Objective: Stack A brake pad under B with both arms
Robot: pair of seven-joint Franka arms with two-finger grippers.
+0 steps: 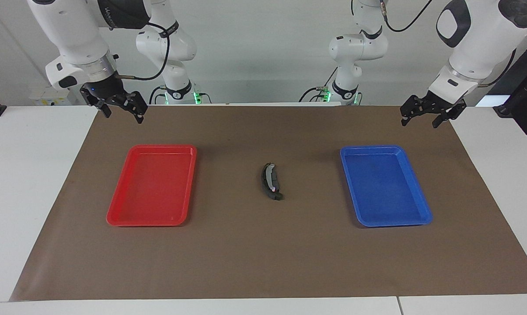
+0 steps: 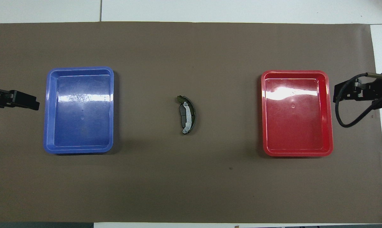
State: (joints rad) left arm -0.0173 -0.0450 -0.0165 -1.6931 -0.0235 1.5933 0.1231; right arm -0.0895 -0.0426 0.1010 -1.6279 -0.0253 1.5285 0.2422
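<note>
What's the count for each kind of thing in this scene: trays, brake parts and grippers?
Trays: 2, the red tray and the blue tray.
Brake parts: 2, B lying on the A brake pad between the trays.
Grippers: 2, the left gripper and the right gripper, both raised near the table's ends.
Total: 6.

Open mat (image 1: pixel 263 253) — trays (image 1: pixel 151 186) flanking
</note>
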